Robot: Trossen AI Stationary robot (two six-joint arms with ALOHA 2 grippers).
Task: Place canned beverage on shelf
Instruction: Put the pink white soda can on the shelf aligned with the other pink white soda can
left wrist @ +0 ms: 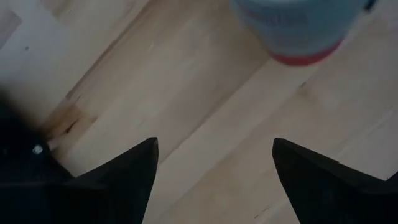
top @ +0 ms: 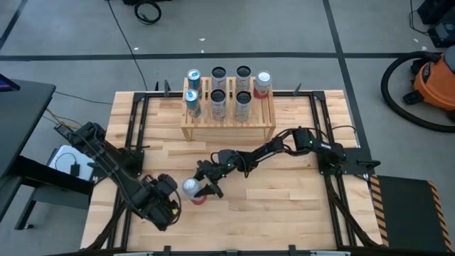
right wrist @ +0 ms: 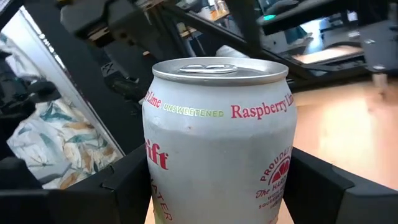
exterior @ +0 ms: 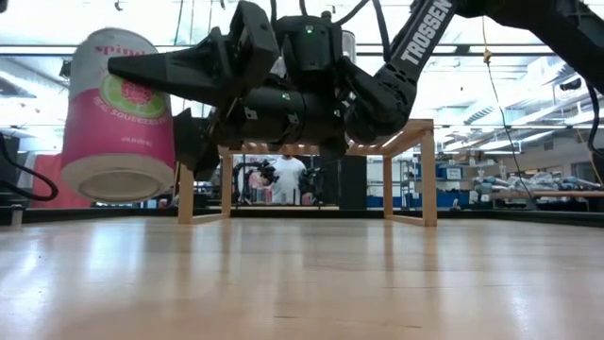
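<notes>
We're looking at a light plank bench with a dark frame rail running round its edges. The shelf sits at the bench's far edge, about midway along it, and already carries seven cans in two rows.

The can we care about is a white and red raspberry-lime one. It's near the bench's front edge, a bit left of centre, well apart from the shelf. In the low view the can is clear of the wood, tilted slightly, with its bottom rim hanging above the planks. The right gripper reaches across from the right side of the bench and has its fingers closed on either side of the can; in the right wrist view the can fills the gap between the two dark fingers.

The left gripper sits near the front left corner, just beside the can. Its fingers are spread apart over bare wood, with the can's base a little ahead of them.

Room-wise: grey floor with taped lines around the bench, an orange shop vacuum off past the far right corner, and a person in a white shirt standing way back in the low view, seen under the shelf.
</notes>
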